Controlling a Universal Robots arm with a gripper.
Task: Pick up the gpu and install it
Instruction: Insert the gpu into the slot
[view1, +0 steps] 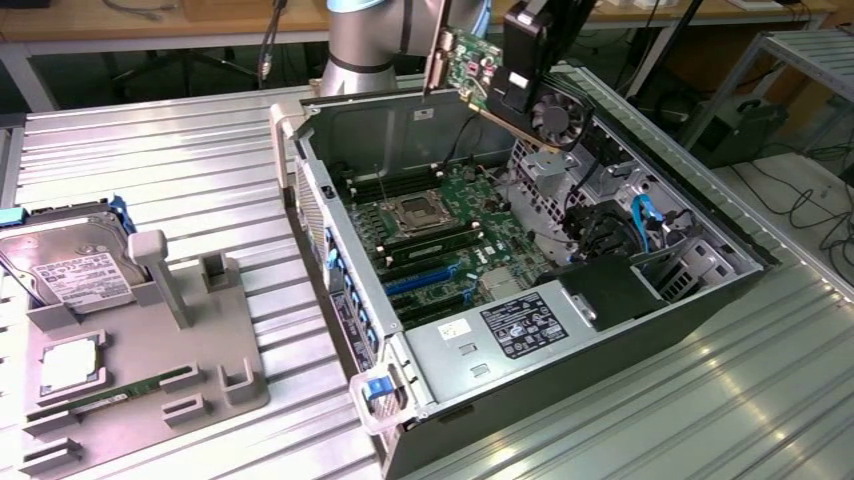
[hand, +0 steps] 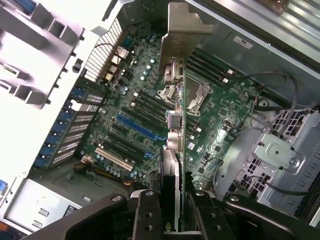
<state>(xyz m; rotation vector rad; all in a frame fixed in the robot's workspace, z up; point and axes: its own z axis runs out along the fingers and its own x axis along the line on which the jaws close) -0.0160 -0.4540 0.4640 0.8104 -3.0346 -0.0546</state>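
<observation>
My black two-finger gripper (hand: 174, 215) is clamped on the thin green gpu card with silver bracket (hand: 175, 120), which hangs above the green motherboard (hand: 220, 115). Risk: a tilted card misses the blue slot (hand: 134, 127) and the bracket jams.

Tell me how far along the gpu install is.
Done: the gpu is picked up, the gripper shut on it. In hand: it hangs above the open computer case, over the motherboard. Left: seating it; the blue expansion slot is empty.
</observation>
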